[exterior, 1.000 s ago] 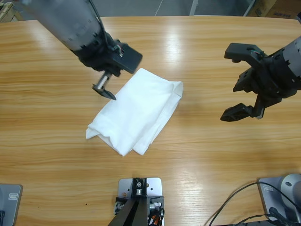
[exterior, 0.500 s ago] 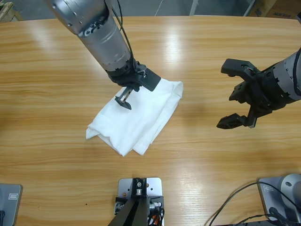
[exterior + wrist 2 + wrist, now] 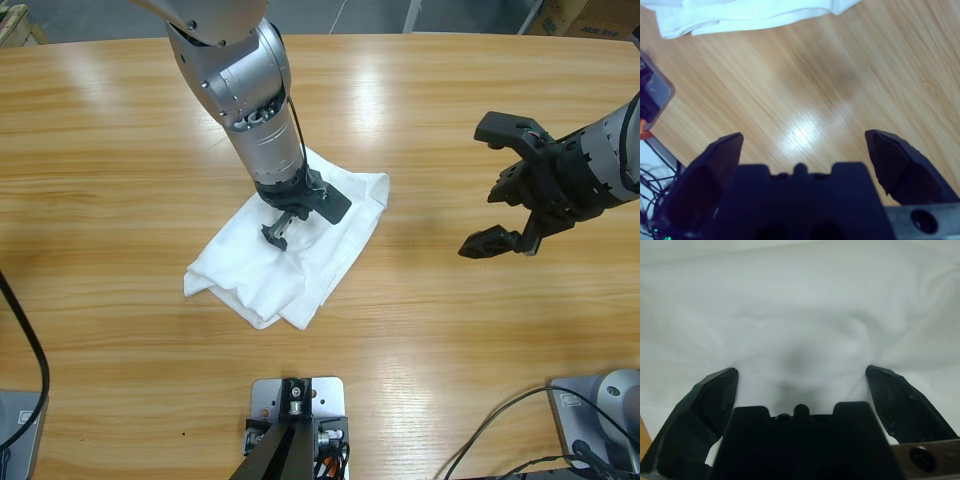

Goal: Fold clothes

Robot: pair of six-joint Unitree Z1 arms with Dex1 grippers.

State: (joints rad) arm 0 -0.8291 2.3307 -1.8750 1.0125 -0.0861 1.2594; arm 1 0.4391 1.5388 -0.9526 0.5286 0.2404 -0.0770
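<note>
Left claw (image 3: 281, 233): down on the white T-shirt (image 3: 300, 262), jaws spread, nothing pinched. Left wrist view shows only white cloth beneath and ahead of the claw, a soft dimple between the jaws; tips look pressed into or just at the fabric (cannot tell which).

Out from that claw: the T-shirt lies as a compact, roughly oblong bundle on the table (image 3: 120, 150), running diagonally under the claw. Layered edges show at the end nearest the camera, and a loose hem at the far corner beside the arm. No sleeves or neck visible.

Right claw (image 3: 508, 186): well apart from the shirt, hanging over bare table, jaws spread wide, empty. In its wrist view the shirt's edge sits at the far side, beyond the jaws, with wood grain between.

Progress, as judged: most folding looks done, since the cloth is already several layers thick. Left: perhaps a last fold or a flattening press, and tidying the uneven near end.
</note>
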